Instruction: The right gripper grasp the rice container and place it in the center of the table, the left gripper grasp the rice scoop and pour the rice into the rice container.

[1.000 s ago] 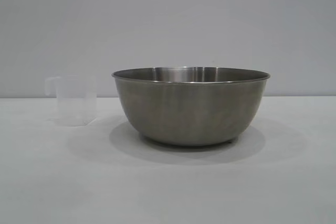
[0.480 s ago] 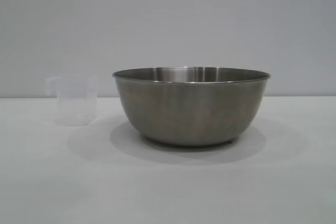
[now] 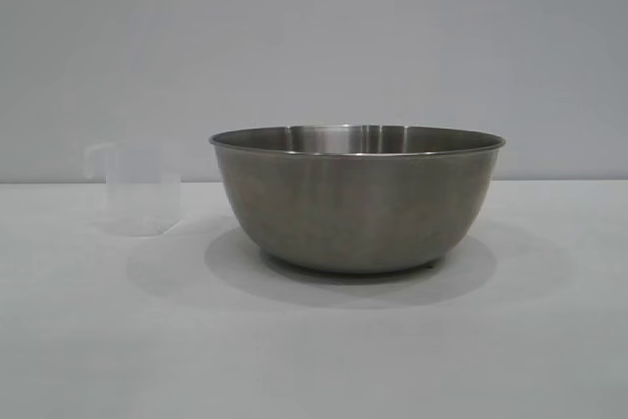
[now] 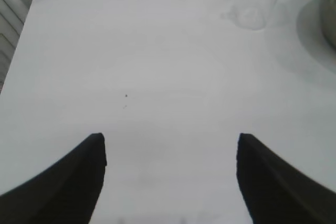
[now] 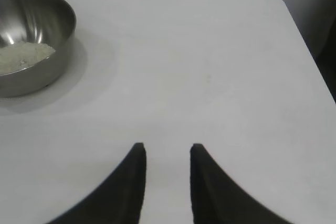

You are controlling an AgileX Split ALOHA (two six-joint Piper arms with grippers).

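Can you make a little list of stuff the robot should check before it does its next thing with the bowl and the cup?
1. Rice already in the rice container: ok, a pale heap lies at its bottom.
2. Rice container standing upright on the table: ok.
3. Rice scoop upright beside the container, apart from it: ok.
4. Scoop emptied: cannot tell for sure, though it looks clear.
5. Left end effector open, holding nothing: ok.
6. Right end effector away from the container, holding nothing: ok.

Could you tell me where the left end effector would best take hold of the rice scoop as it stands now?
Probably the loop handle at the rim of the rice scoop. It stands upright on the table with the handle facing away from the rice container, so approach from that open side.
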